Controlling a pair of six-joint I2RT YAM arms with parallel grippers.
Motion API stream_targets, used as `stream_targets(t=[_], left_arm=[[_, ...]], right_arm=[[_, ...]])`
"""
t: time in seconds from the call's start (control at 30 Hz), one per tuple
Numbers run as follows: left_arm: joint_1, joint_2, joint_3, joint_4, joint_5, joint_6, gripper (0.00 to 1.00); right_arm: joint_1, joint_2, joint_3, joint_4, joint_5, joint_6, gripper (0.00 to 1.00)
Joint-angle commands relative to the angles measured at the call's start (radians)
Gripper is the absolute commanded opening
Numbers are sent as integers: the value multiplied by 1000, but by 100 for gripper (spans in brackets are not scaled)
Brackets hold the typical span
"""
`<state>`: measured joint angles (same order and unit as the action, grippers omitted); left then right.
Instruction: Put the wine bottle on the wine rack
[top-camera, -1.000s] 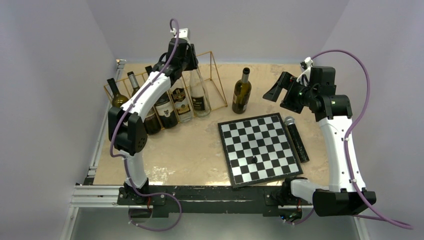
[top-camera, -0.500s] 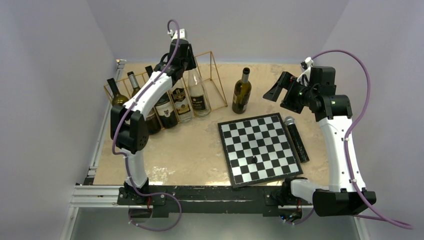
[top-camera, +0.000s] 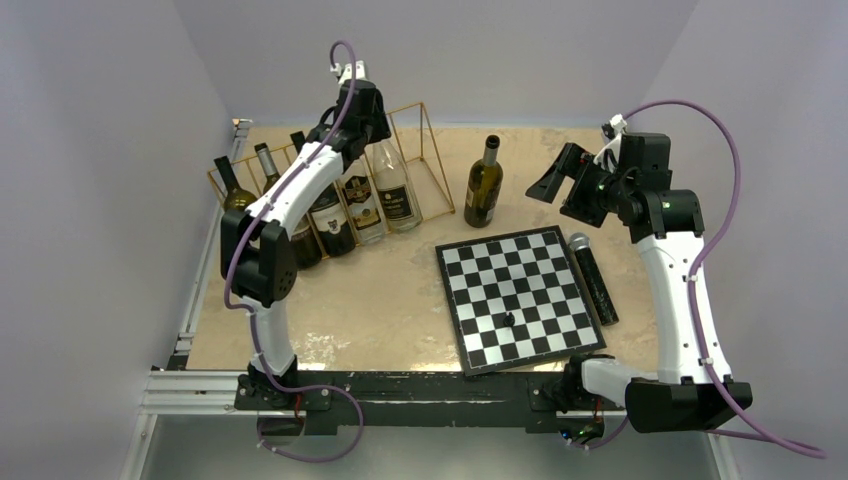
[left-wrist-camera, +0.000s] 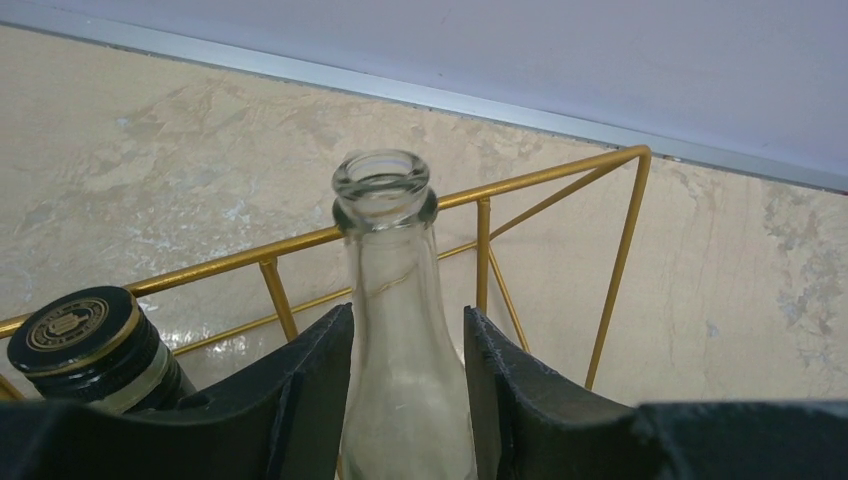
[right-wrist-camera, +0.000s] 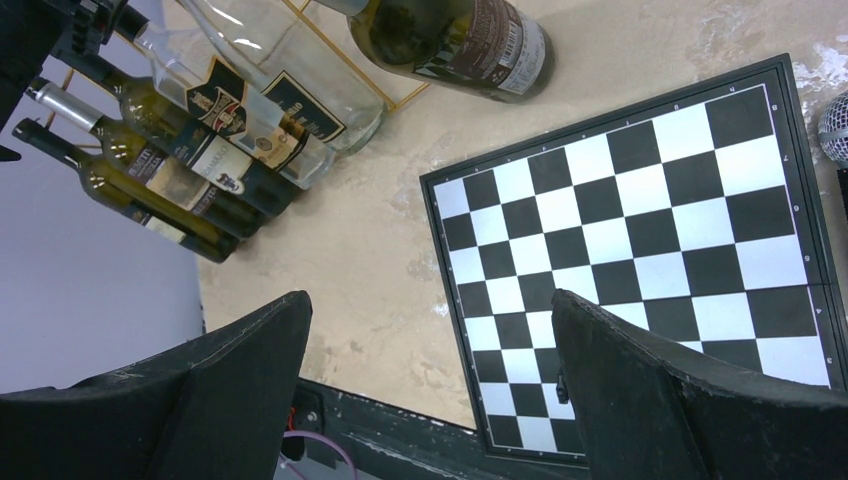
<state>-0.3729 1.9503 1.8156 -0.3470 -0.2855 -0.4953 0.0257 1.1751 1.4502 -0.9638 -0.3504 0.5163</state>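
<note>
The gold wire wine rack (top-camera: 432, 150) stands at the back left with several bottles leaning in its slots. The rightmost of them is a clear glass bottle (top-camera: 397, 190). My left gripper (top-camera: 370, 125) is open, its jaws either side of that bottle's neck (left-wrist-camera: 395, 290) with a small gap on the right; the rack's bars (left-wrist-camera: 620, 250) show behind. A dark green wine bottle (top-camera: 483, 185) stands upright on the table right of the rack. My right gripper (top-camera: 553, 178) is open and empty, held in the air right of that bottle, which shows in its view (right-wrist-camera: 470, 45).
A black-and-white chessboard (top-camera: 520, 295) lies at the front right with a small dark piece (top-camera: 508, 320) on it. A black microphone (top-camera: 592, 275) lies along its right edge. A dark capped bottle top (left-wrist-camera: 85, 335) sits left of the clear neck.
My left gripper has opened a little wider at the clear bottle's neck. The bottle stays in the rack. The right arm has not moved.
</note>
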Motion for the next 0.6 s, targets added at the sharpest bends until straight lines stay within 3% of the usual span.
stream_targets(t=[0.0, 0.2, 0.33, 0.47, 0.57], left_arm=[[5, 8, 34, -24, -1, -11, 50], [6, -21, 56, -36, 39, -20, 51], [6, -66, 64, -38, 59, -18, 59], [6, -118, 35, 15, 194, 18, 74], [4, -144, 0, 95, 400, 51, 96]], right_arm=[[-3, -11, -10, 36, 2, 8, 95], [-4, -12, -5, 34, 1, 7, 95], [-3, -9, 10, 30, -4, 4, 95], [-3, -8, 22, 33, -20, -7, 95], [-3, -6, 25, 36, -27, -6, 95]])
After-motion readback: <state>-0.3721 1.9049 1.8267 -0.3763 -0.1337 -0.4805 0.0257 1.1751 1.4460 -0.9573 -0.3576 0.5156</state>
